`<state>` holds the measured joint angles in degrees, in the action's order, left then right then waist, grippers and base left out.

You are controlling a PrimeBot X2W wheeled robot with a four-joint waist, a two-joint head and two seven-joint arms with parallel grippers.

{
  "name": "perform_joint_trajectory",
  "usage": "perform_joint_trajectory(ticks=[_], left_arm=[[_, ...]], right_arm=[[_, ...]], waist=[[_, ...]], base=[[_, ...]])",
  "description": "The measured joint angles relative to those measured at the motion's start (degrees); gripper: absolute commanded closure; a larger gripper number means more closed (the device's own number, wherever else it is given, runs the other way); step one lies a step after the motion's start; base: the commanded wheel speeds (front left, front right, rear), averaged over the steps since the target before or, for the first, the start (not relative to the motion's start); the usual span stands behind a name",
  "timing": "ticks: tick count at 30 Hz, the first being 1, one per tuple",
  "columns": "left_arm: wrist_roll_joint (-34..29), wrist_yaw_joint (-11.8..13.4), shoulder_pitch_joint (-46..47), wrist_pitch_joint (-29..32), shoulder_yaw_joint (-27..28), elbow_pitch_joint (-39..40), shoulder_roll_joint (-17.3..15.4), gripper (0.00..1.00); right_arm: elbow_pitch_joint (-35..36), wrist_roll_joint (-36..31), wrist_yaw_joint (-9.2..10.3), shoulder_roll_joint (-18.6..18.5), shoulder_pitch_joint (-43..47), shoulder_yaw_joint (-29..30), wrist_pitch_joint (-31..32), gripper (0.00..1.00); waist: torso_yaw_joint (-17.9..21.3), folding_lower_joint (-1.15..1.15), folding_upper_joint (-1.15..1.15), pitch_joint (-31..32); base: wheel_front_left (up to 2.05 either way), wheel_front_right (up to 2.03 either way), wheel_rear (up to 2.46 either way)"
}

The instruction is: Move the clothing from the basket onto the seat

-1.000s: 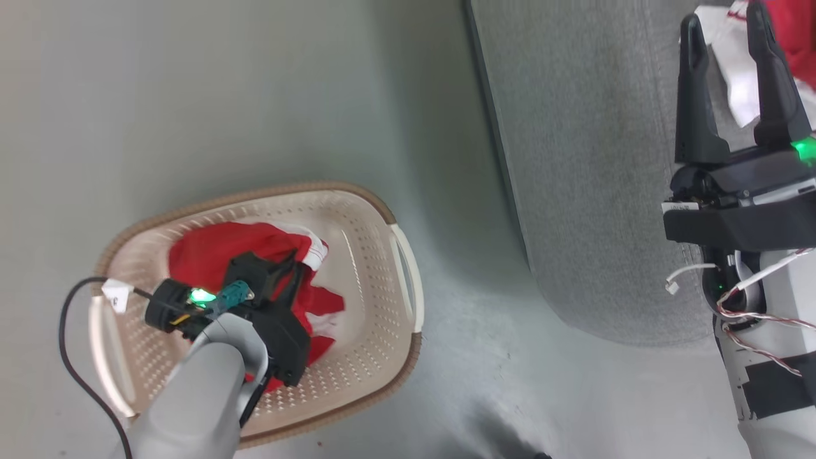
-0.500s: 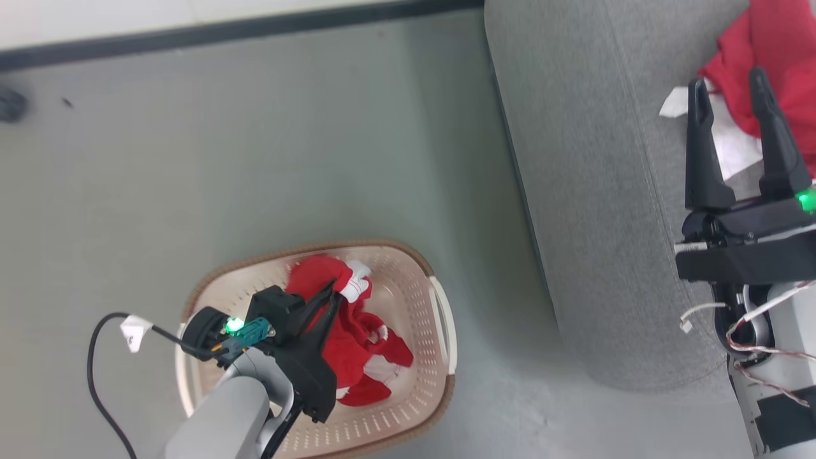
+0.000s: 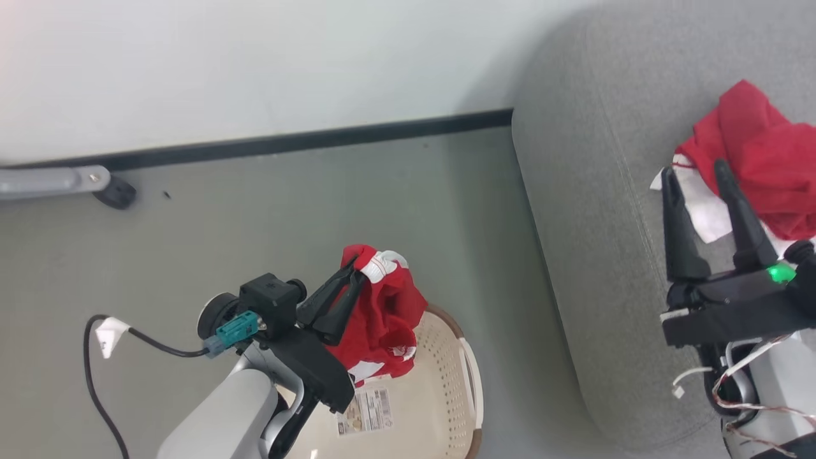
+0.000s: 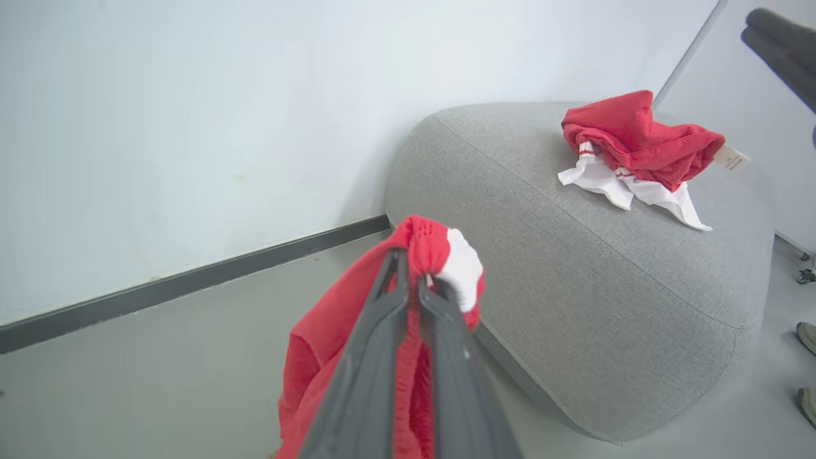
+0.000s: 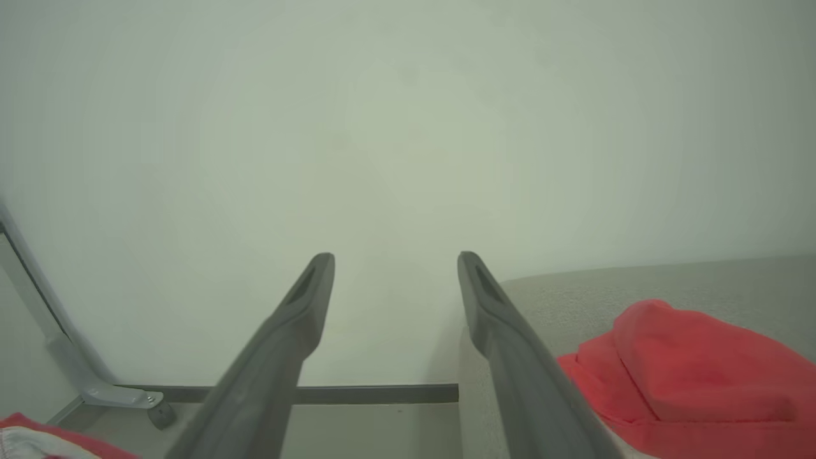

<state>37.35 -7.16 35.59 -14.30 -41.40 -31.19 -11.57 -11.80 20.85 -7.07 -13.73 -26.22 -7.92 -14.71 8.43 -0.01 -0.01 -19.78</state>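
My left pincer (image 3: 357, 271), clamped tight on a bunched red garment (image 3: 382, 319) dangling beside the seat (image 3: 593, 255) over the basket (image 3: 468, 376), is mid-carry, I reckon (my right pincer (image 3: 693, 169) gapes empty above the seat, near a second garment (image 3: 758, 159)), so next it needs swinging across onto the seat

We're scanning for anything to read, and we're finding three labels, none of them legible. A pale sticker (image 3: 364, 411) is lying on the floor of the basket (image 3: 446, 344). We're making out dark blocks of print and what looks like a barcode, but no words. A small white tag (image 3: 108, 334) is hanging on the black cable (image 3: 159, 347), its mark too blurred to read. Over on the seat (image 4: 574, 268), a paper tag (image 4: 731, 157) is sticking out of the red garment (image 4: 637, 137), its print too small.
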Motion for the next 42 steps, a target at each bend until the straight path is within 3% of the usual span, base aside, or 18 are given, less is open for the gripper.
perform_joint_trajectory(ticks=[19, 26, 30, 36, 42], left_arm=[[2.5, 0.0, 1.9, 0.0, -1.4, 9.0, -1.5, 1.0], [2.9, -0.2, 3.1, 0.9, -1.4, 10.0, -1.3, 1.0], [3.0, -0.4, 4.1, 1.4, -1.4, 10.3, -1.2, 1.0], [4.5, -0.4, 5.3, 2.1, -1.7, 10.5, -0.8, 1.0], [4.5, -0.4, 5.6, 2.7, -2.1, 11.4, -0.5, 1.0]], right_arm=[[-0.7, 4.6, 0.0, -1.5, 8.7, -9.2, 0.0, 0.0], [0.3, 6.0, 0.0, -3.2, 9.3, -14.3, 0.0, 0.0], [-0.4, 6.0, 0.0, -3.3, 8.8, -21.3, 0.0, 0.0], [-3.7, 6.0, 0.0, -3.4, 5.5, -29.4, 0.0, 0.0], [-7.9, 6.9, 0.0, -2.8, 2.0, -33.8, 0.0, 0.0]], waist=[[-3.5, 0.0, 0.0, 14.4], [-4.6, 0.01, 0.01, 15.0], [-5.0, 0.01, 0.01, 14.8], [-5.8, 0.01, 0.01, 14.6], [-6.6, 0.01, 0.01, 14.2]], base=[[0.0, 0.0, 0.0], [0.0, 0.0, 0.0], [0.0, 0.0, 0.0], [0.0, 0.0, 0.0], [0.0, 0.0, 0.0]])
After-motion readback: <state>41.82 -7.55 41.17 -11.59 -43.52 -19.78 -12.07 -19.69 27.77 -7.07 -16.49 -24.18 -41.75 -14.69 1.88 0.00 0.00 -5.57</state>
